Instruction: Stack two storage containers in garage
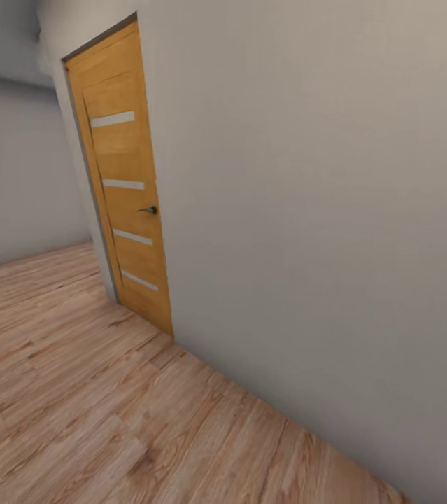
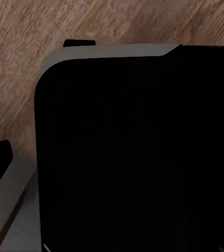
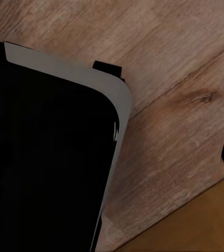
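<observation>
Head view, closed wooden door (image 1: 122, 182), plank floor (image 1: 62, 392)

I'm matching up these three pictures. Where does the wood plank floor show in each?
Head view: the wood plank floor covers the lower left, meeting the grey wall and the orange door.
Left wrist view: the floor borders a black grey-rimmed body.
Right wrist view: the floor borders a similar black body.
Shared landmark: the floor's plank grain.
</observation>
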